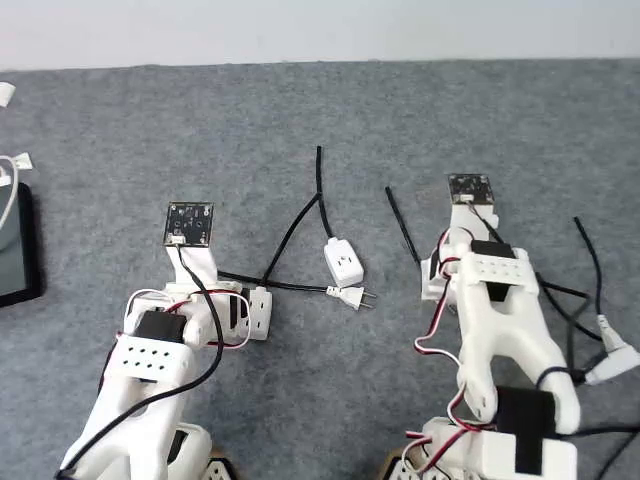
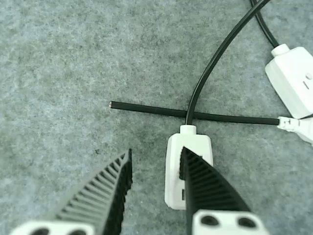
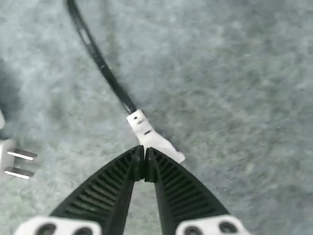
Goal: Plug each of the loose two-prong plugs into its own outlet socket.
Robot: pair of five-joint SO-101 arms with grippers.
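Two white outlet sockets lie on the grey mat: one (image 1: 343, 262) at the middle and one (image 1: 260, 312) beside my left gripper (image 1: 245, 312). In the left wrist view that near socket (image 2: 188, 169) sits partly behind one finger (image 2: 205, 188) of my open left gripper (image 2: 156, 152), not between the jaws. A loose two-prong plug (image 1: 350, 296) lies below the middle socket, and it appears again as the plug (image 3: 10, 162). My right gripper (image 3: 144, 159) is shut, with its tips over another white plug (image 3: 149, 134) on a black cord. In the high view this plug (image 1: 430, 285) lies by the right arm.
A third white plug (image 1: 610, 362) with its cord lies at the far right. Black cords (image 1: 290, 240) cross between the sockets, and a cut cord end (image 2: 111, 105) lies ahead of my left gripper. A dark tablet (image 1: 15, 245) sits at the left edge.
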